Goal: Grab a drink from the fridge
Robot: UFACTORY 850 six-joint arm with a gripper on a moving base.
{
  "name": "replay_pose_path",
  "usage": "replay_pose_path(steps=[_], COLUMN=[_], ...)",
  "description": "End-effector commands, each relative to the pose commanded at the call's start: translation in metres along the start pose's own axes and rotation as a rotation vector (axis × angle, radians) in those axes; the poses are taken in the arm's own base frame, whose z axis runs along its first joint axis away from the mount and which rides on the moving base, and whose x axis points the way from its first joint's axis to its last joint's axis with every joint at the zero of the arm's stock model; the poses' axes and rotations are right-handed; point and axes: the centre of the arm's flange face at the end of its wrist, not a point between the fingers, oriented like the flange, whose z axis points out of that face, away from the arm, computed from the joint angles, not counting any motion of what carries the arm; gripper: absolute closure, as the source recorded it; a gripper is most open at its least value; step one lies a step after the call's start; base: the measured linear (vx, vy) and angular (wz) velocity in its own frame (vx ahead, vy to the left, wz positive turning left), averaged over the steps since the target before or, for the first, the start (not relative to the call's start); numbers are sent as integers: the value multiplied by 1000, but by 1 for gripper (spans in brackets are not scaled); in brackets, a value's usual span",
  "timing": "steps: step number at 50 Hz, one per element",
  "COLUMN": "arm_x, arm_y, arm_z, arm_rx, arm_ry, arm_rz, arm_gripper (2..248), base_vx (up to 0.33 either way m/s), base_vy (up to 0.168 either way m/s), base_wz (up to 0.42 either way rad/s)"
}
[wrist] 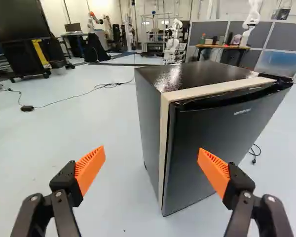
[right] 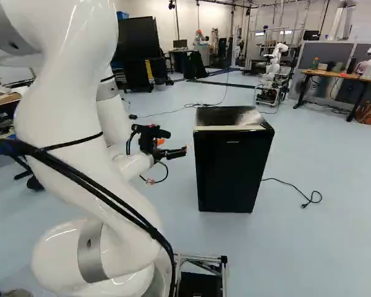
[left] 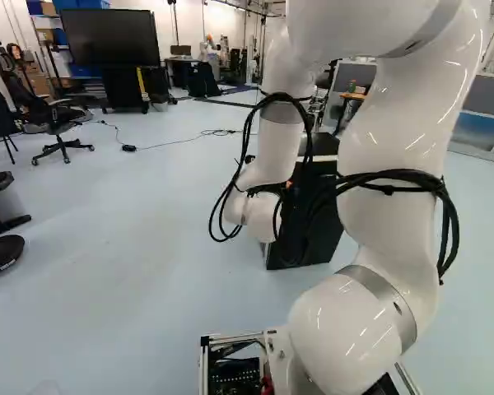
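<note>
1. On the gripper's left, a large black screen (wrist: 19, 19) was set far off; nearer, a dark cable block (wrist: 27, 108) was laid on the pale, glossy floor (wrist: 123, 202).
2. The gripper (wrist: 152, 149) was held with its orange-padded fingers spread wide, nothing caught between them.
3. Ahead of it and slightly to its right, the black fridge (wrist: 187, 116) was stood on that floor, untouched, its door (wrist: 214, 132) apparently shut. The drink could not be seen; it was presumably kept inside.
4. The approach to the door was judged to be in hand; next, its near edge would need to be reached and pulled open.
5. Farther right, beyond the fridge, a workbench (wrist: 222, 47) was placed before grey partitions (wrist: 278, 37).
</note>
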Motion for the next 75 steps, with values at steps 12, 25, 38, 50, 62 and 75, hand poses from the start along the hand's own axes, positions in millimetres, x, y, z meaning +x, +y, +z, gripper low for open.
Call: replay_pose_path(steps=[12, 25, 38, 50, 62, 75], arm_x=[-7, -16, -28, -34, -33, -31], arm_y=[-1, -3, -8, -14, -22, -31], arm_z=[10, 22, 39, 54, 71, 90], arm_rx=[-72, -145, -185, -195, -202, -210], arm_ry=[34, 51, 40, 38, 51, 67], arm_rz=[0, -4, -11, -10, 5, 22], arm_gripper=[3, 3, 3, 3, 3, 3], base_vx=[0, 0, 0, 0, 0, 0], base_vy=[0, 0, 0, 0, 0, 0], base_wz=[0, 0, 0, 0, 0, 0])
